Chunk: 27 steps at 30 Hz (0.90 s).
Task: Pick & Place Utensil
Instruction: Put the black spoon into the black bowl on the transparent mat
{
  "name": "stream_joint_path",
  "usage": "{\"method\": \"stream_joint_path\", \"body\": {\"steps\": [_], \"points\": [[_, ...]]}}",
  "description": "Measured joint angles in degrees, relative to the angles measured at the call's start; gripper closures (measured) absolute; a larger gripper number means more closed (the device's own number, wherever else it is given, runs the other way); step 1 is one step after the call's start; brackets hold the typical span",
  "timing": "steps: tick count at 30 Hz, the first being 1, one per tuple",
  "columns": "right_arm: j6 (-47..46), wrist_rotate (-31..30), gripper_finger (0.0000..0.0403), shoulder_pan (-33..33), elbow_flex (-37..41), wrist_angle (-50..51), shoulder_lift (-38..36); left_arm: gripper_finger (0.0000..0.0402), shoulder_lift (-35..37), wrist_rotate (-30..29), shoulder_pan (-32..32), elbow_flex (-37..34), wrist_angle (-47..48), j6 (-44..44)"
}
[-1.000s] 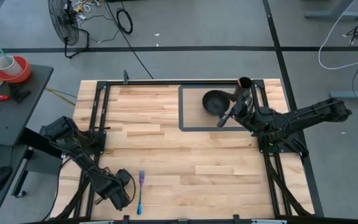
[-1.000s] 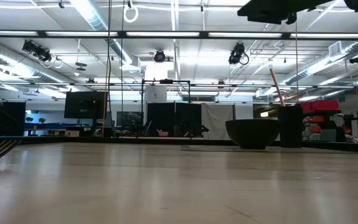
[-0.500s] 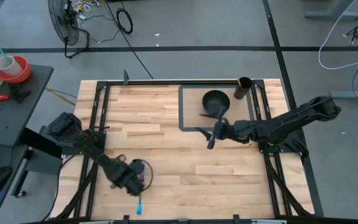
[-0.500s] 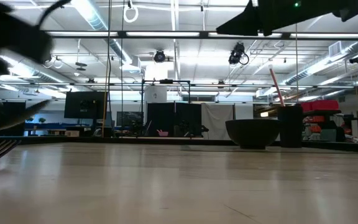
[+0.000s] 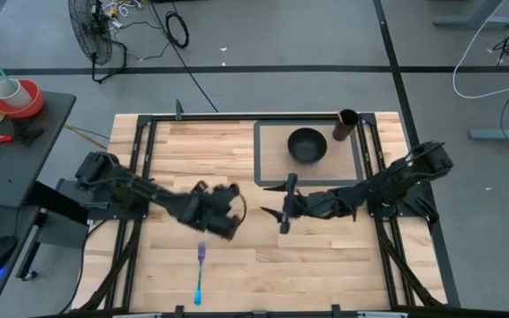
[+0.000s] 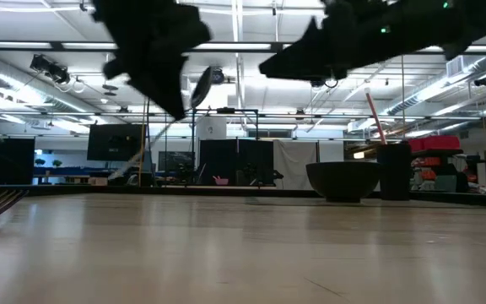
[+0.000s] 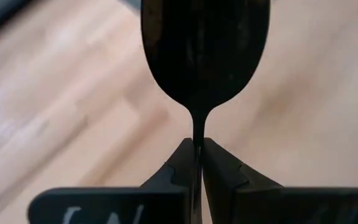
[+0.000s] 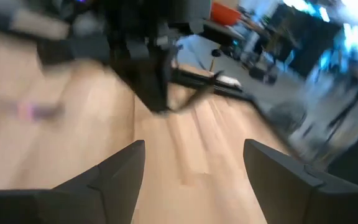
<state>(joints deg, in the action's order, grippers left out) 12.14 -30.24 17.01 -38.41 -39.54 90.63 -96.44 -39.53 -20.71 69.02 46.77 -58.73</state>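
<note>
My left gripper [image 5: 230, 215] is over the table's middle, shut on a black spoon whose bowl [image 7: 204, 50] sticks out beside the fingertips. In the low view the spoon [image 6: 199, 87] hangs high above the table. My right gripper [image 5: 281, 212] is open and empty. It faces the left gripper from the table's right, a short gap away. Its two fingers stand wide apart in the right wrist view [image 8: 194, 186], with the left gripper and spoon [image 8: 185, 93] ahead. A purple and blue fork [image 5: 200, 274] lies flat near the table's near edge. My left gripper pinches the black spoon between its two fingertips at the thin neck [image 7: 197, 134], just behind the bowl. The bowl points up, across the line of the fingers. The spoon is lifted clear of the table, and its handle [image 6: 137, 156] slants down behind the gripper.
A black bowl [image 5: 307, 144] sits on a dark-outlined mat [image 5: 259, 168] at the far right. A dark cup [image 5: 346, 124] with a red stick in it stands beside the bowl. Bare wood lies between the arms and the near edge.
My left gripper has risen from beside the fork at the near left and swung toward the table's middle. My right gripper has moved from the bowl toward the left and the near edge, to the middle. The fork has stayed where it was.
</note>
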Motion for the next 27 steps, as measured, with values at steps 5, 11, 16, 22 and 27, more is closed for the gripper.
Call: {"method": "stream_joint_path", "body": {"steps": [5, 11, 16, 22, 27], "points": [[-19.9, -0.4, 0.0128, -1.0, 0.0, -10.0, 7.1, 0.0379, 1.8, -5.4, 5.2, -0.1, -13.2, 8.8], [-26.1, -7.4, 0.0128, -2.3, -0.7, -15.0, 13.4, 0.0378, 2.8, -6.7, 7.7, -0.1, -30.7, 20.9], [-25.8, -9.4, 0.0134, -3.9, -2.2, -16.0, 14.1, 0.0378, 2.7, -7.1, 7.8, 0.0, -37.2, 25.5], [-25.3, -8.8, 0.0174, -4.7, -2.2, -17.0, 14.1, 0.0378, 2.7, -8.8, 7.8, -0.1, -39.3, 27.8], [-26.7, -8.3, 0.0225, -4.9, -2.1, -16.2, 14.1, 0.0378, 2.7, -12.6, 7.8, -0.1, -39.9, 28.0]]}}
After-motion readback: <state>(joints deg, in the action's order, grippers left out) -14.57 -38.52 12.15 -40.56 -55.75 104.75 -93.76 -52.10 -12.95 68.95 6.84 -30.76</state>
